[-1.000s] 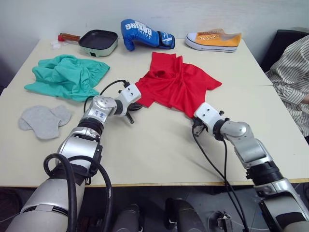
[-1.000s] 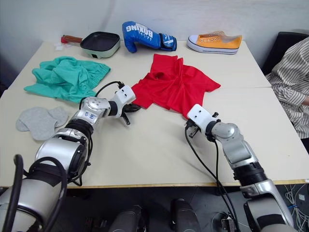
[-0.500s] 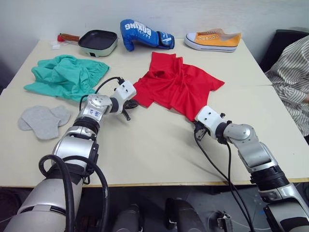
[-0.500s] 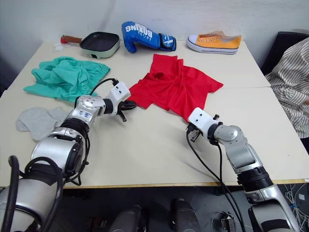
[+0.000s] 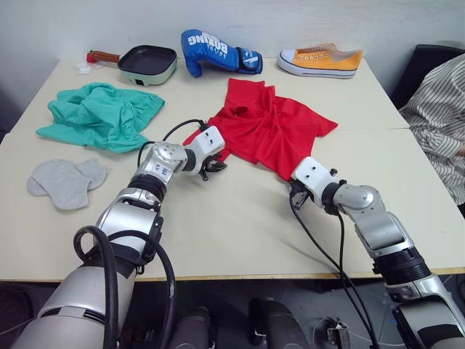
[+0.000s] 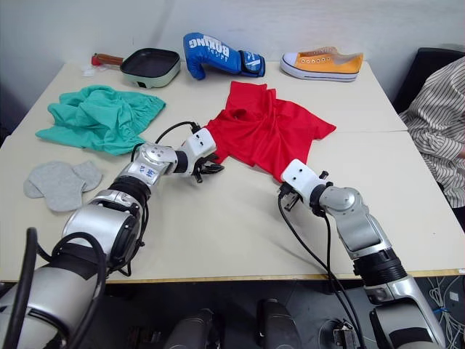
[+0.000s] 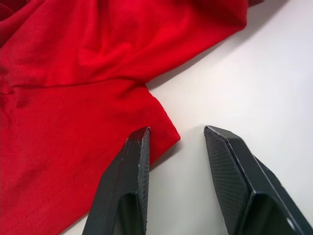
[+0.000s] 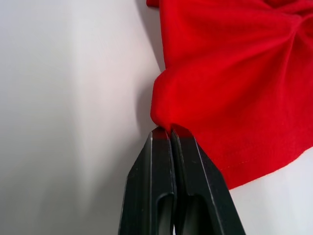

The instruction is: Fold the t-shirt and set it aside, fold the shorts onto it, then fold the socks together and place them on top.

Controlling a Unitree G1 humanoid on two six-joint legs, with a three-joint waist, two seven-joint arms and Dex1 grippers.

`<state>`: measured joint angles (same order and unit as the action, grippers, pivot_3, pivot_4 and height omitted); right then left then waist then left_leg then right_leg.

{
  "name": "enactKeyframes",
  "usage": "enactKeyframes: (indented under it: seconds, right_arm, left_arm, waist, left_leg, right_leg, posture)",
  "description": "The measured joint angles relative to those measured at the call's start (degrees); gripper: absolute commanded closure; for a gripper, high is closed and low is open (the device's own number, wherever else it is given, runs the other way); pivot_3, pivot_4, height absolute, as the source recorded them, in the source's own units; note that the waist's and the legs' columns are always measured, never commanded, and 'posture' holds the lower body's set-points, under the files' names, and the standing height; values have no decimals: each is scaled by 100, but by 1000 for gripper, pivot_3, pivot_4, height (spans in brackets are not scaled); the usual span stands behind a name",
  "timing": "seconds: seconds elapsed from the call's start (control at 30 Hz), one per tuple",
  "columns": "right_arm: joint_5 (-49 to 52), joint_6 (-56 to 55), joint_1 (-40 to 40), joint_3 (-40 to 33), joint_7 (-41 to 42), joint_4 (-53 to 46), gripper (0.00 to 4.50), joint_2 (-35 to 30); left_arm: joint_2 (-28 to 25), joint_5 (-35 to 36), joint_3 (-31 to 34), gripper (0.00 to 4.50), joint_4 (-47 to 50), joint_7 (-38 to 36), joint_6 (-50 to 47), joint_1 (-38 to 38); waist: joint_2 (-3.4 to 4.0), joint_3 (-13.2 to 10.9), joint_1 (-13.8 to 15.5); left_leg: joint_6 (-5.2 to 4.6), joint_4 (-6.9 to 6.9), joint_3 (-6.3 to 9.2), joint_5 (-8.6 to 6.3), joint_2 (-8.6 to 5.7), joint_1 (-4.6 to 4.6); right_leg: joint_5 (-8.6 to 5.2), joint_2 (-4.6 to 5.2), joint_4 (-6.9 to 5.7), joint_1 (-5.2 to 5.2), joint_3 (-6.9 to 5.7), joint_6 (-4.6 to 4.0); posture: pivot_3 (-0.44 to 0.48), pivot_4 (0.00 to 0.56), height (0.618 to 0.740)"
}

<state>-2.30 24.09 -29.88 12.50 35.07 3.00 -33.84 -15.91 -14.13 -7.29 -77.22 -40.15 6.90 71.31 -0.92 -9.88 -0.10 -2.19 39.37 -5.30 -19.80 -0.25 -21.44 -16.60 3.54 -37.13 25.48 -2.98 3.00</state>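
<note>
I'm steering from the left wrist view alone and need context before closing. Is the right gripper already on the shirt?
Observer: Yes, the right gripper is shut on the t-shirt, pinching a fold at its near edge.
Operator: Where are the other clothes?
Observer: The shorts lie crumpled on the table's left side, apart from the shirt.
Operator: And the socks?
Observer: The socks lie flat nearer the robot than the shorts, untouched.

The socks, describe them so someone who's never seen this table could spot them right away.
On the table, look to the robot's left, near the front edge, just in front of the green shorts. The socks lie there flat, one partly across the other: light grey, and the smallest clothes here.
</note>
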Motion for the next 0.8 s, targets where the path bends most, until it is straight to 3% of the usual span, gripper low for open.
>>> enactKeyframes:
  seconds: [0.07, 0.13, 0.27, 0.57, 0.8]
  right_arm:
    - [0, 22, 0, 0, -31, -5, 4500, 1]
    - [2, 69, 0, -2, -41, -22, 4500, 1]
    - [5, 121, 0, -67, -43, -78, 4500, 1]
    - [-6, 63, 86, -167, 40, -300, 4500, -72]
    - [27, -616, 1071, -277, 659, -1285, 4500, -920]
  left_arm:
    - [43, -15, 4, 2828, -3, 158, -128, 30]
    - [75, -12, 23, 3262, -3, 234, -248, 44]
    - [145, 15, 120, 4470, -4, 372, -477, 48]
    - [3, 36, 218, 4470, -1, 153, -596, 58]
    - [-1102, 176, 205, 4470, 416, -1544, -557, -336]
  waist:
    - [0, 0, 0]
    - [0, 0, 0]
    - [0, 0, 0]
    - [0, 0, -15]
    - [0, 0, -14]
  left_leg:
    - [0, 3, 0, 0, 0, 0]
    - [0, 6, 0, 0, 0, 0]
    - [0, 21, 0, 0, 0, 0]
    - [3, 27, -1, -2, 1, 1]
    - [7, 27, -3, -4, 2, 3]
  right_leg:
    - [0, 0, -3, 0, 0, 0]
    - [0, 0, -7, 0, 0, 0]
    - [0, 1, -21, 0, 1, 0]
    - [0, -1, -30, 1, 3, 0]
    - [0, -4, -28, 1, 0, 0]
  posture:
    - [0, 150, 740]
    - [0, 150, 740]
    - [0, 150, 740]
    - [0, 150, 740]
    - [0, 150, 740]
